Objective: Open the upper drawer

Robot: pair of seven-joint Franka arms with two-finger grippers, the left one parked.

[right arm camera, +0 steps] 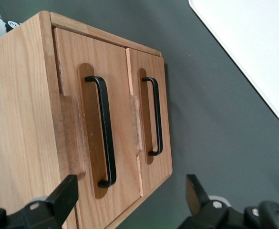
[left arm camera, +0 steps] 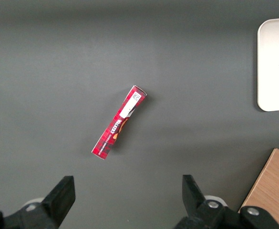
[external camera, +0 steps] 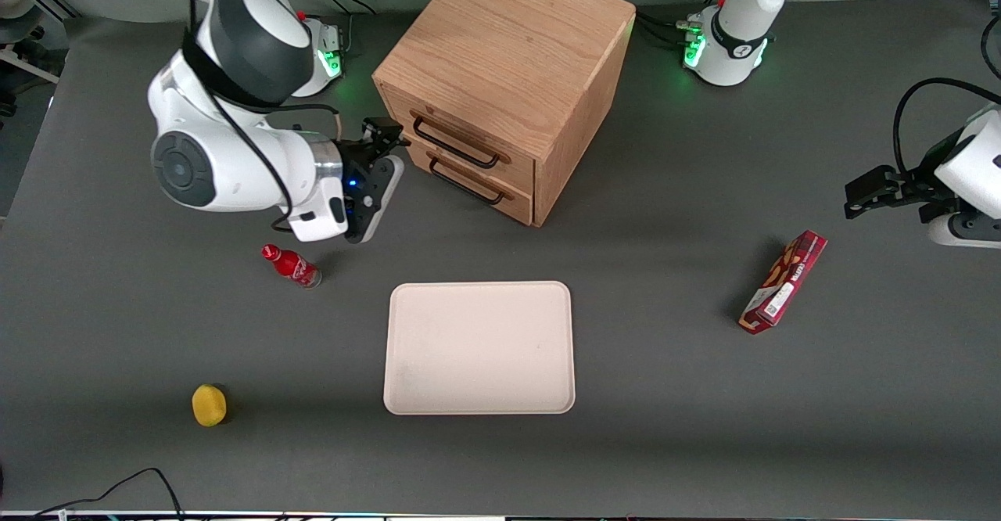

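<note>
The gripper (external camera: 389, 139) hangs in front of the cabinet (external camera: 508, 44), higher than the drawer fronts and near the end of the handles toward the working arm's end of the desk (external camera: 704, 427); its fingers (right arm camera: 65, 193) stand spread apart with nothing between them, as the right wrist view shows, looking down at both drawer fronts. The upper drawer (external camera: 461, 139) sits flush in the cabinet, directly above the lower drawer (external camera: 477, 181), so nothing of the pull is done; I judge the approach not yet complete, with the closing in on the black bar handle (right arm camera: 105, 130), the grip and the whole pull outward left to do.

Going across the desk in the front view: a yellow object (external camera: 209, 404) near the edge nearest the camera; a small red bottle (external camera: 292, 265) standing just below the arm; a pale tray (external camera: 478, 347) in the middle; a red box (external camera: 783, 282) toward the parked arm's end.

Hard to make out: the front view does not show how far the gripper is from the handle; the wrist view suggests a gap; the drawer's contents are hidden; the cabinet is cut off in the wrist view.
</note>
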